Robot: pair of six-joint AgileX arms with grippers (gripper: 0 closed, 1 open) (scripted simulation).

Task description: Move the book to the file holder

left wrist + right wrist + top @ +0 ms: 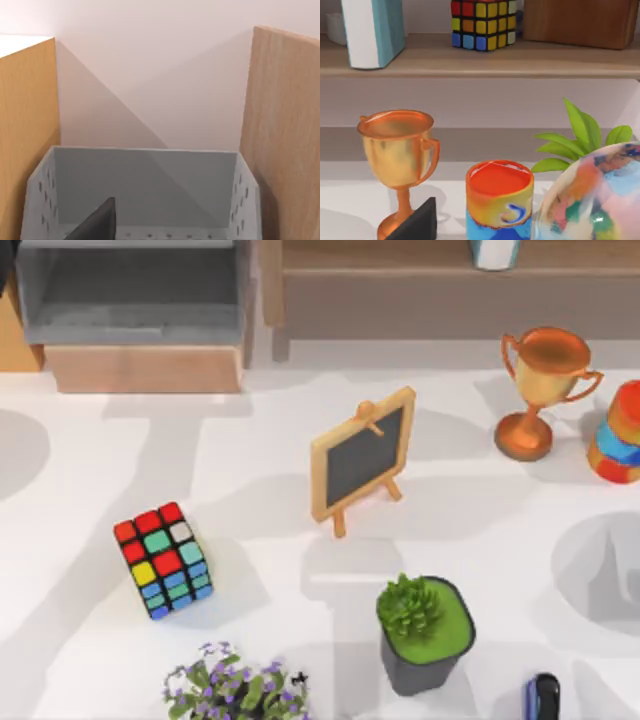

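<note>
The white surface (90, 540) carries everything, and the small blackboard (362, 455) stands on its easel near the middle. Behind the blackboard and reaching away to its right runs the long wooden shelf (420, 300). Behind the blackboard and well to its left sits the file holder (130, 332), a grey open box on a light wooden base. The left wrist view looks into its pale perforated walls (145, 180) between two wooden panels.

To the right of the blackboard, a little further back, stands the copper trophy (545, 390). The striped cup (620, 430) is just beyond it at the surface's right edge. In front of the blackboard is the potted succulent (425, 630). The colour cube (163, 560) lies in front and well to the left.

The book (495, 252) stands upright on the shelf, behind and to the right of the blackboard and well apart from the file holder. The right wrist view shows its white page edges and teal cover (372, 30) above the trophy, near a second cube (482, 22).

The left pincer (95, 225) hangs well back from the file holder. The right pincer (415, 222) is well back from the trophy. Whether either pincer is open or closed cannot be told.
</note>
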